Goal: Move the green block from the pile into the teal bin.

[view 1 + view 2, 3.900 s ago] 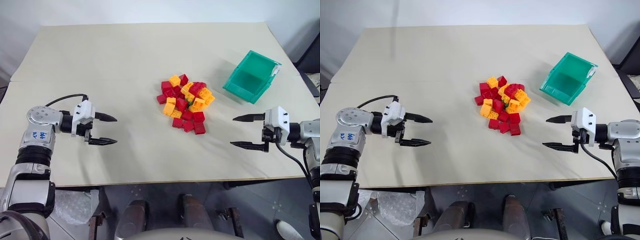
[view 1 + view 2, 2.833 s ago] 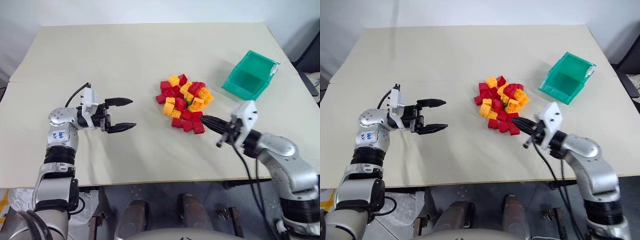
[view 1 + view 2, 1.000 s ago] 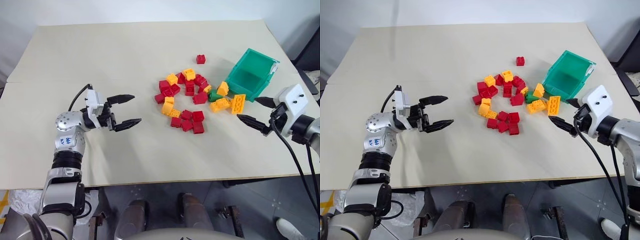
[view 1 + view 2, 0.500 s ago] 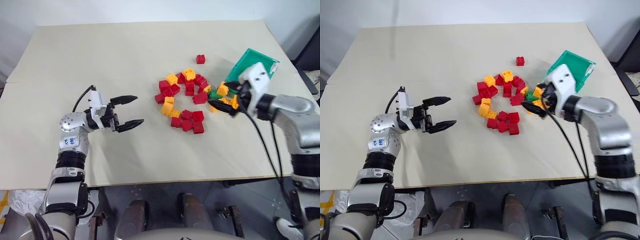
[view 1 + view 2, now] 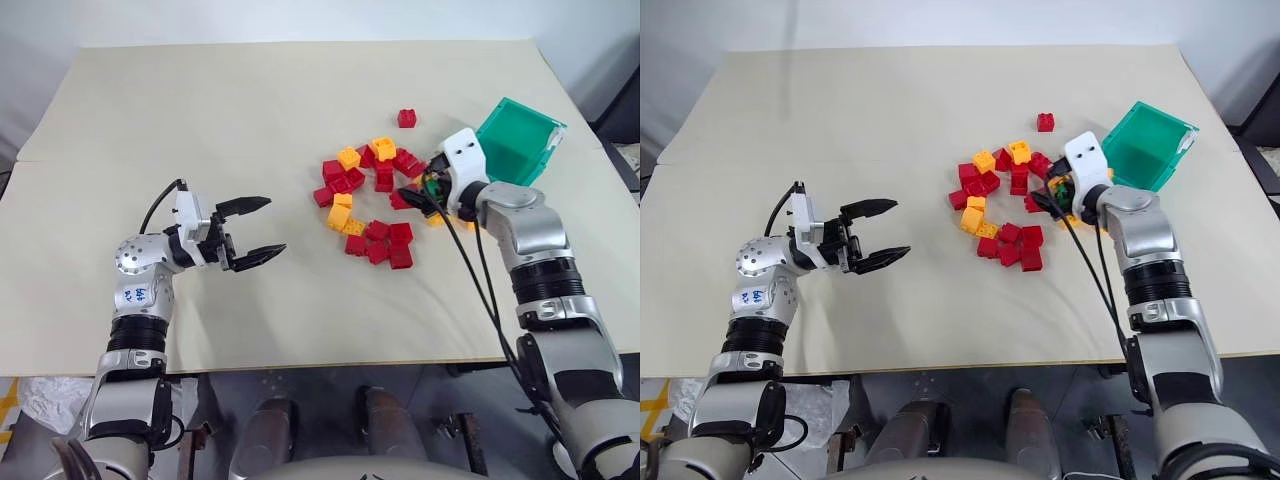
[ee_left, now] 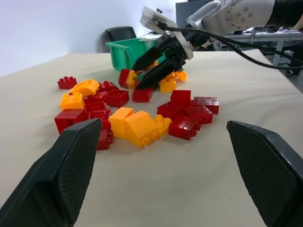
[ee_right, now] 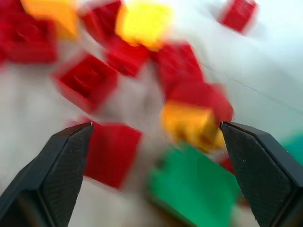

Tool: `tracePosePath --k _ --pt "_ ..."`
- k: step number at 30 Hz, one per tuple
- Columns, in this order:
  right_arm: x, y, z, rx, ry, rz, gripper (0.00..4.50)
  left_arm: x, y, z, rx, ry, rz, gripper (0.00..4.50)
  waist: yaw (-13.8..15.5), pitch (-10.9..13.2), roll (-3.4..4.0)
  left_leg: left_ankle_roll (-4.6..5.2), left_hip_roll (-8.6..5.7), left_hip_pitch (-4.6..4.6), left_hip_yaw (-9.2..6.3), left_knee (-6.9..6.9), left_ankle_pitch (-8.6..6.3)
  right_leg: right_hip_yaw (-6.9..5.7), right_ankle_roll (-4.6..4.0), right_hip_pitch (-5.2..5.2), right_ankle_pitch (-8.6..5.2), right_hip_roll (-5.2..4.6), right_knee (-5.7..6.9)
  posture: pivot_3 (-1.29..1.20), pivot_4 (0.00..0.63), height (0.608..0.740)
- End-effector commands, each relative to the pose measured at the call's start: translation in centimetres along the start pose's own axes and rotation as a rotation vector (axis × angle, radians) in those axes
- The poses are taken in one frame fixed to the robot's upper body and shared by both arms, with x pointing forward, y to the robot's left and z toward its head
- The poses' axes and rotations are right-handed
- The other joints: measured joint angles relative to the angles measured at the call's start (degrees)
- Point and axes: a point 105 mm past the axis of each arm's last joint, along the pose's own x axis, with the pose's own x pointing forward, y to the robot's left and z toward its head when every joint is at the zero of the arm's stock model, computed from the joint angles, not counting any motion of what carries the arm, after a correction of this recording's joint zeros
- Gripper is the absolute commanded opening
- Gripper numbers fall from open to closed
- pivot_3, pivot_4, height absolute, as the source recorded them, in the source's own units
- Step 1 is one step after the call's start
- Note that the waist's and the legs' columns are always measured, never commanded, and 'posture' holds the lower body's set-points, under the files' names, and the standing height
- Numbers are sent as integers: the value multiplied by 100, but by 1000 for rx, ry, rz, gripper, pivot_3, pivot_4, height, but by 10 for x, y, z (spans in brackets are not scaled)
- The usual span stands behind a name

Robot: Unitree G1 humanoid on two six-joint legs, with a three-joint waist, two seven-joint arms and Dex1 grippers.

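The small bright-green studded plastic brick [image 7: 196,187] lies on the beige table top [image 5: 250,120] at the right-hand edge of the scattered pile of red and orange-yellow plastic bricks [image 5: 372,205], between that pile and the teal plastic bin with sloped sides [image 5: 520,140]. In the head views it is largely hidden beneath the right wrist. In the right wrist view it sits low between the two black fingers, just beside an orange-yellow brick [image 7: 191,125] and a red brick [image 7: 111,153].

The right gripper [image 5: 418,193] has its jaws spread wide and holds nothing; its tips reach into the pile's right side, next to the bin. The left gripper [image 5: 252,230] hovers over bare table well to the left of the pile, jaws apart and empty.

Judged step: alignment of the right gripper on the green brick before closing.

Probable faults from this position:

- Wrong pick. The neighbouring orange-yellow and red bricks crowd the green one. Wide jaws may close on two bricks together, or on a neighbour alone.
- Displacement. A fingertip landing on the studs instead of a side face may push the brick away or tip it.
- Bin disturbance. The bin stands close to the wrist; a wide swing during transfer may knock it.
- Loss in transit. A grip on one corner of the smooth plastic may slip.
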Motion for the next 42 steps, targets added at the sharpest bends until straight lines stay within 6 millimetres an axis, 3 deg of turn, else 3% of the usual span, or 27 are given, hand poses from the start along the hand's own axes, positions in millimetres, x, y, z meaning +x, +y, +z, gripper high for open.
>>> tracePosePath --k 1,7,18,25,29,35,38,41,42 --pt "-10 -19 -10 -50 66 -42 4480 1 2 9 34 -28 8 4500 2 0 0 0 -1 0 0 1 0 0 0 1 0 3 0 0 150 740" --pt "-8 -20 -8 -179 156 36 4480 5 3 8 33 -39 14 4500 -44 0 0 -1 -4 0 7 3 1 2 0 1 0 9 1 0 150 740" --pt "-14 0 -7 -265 323 292 4480 2 3 8 40 -47 44 4500 -140 0 0 -3 4 1 6 3 1 3 0 -2 0 12 2 0 150 740" --pt "-6 4 -12 -266 392 291 4480 -1 3 7 42 -43 66 4500 -139 0 0 -4 4 1 5 7 2 4 0 0 0 9 5 0 150 740" --pt "-4 4 -7 -272 364 280 3685 -2 3 8 43 -40 70 4500 -115 0 0 -5 5 1 -3 6 2 0 -1 -2 0 4 7 0 150 740" --pt "-9 -1 8 -285 317 263 1715 -2 4 8 43 -38 70 4500 -130 0 0 -4 2 1 -3 0 1 -3 -1 -2 0 1 2 0 150 740" --pt "-15 -2 23 -300 258 261 1004 0 4 8 42 -40 65 4500 -122 0 1 -4 2 0 -3 1 2 -4 -1 -3 0 1 2 0 150 740" --pt "-23 1 42 -281 171 270 14 1 4 9 43 -44 60 4500 -128 0 1 -4 1 -4 -1 1 2 -4 -1 -5 0 1 1 0 150 740" --pt "-26 2 48 -269 147 273 14 2 4 9 44 -45 58 4500 -129 0 1 -4 1 -5 -1 1 1 -4 -1 -7 1 1 1 0 150 740"
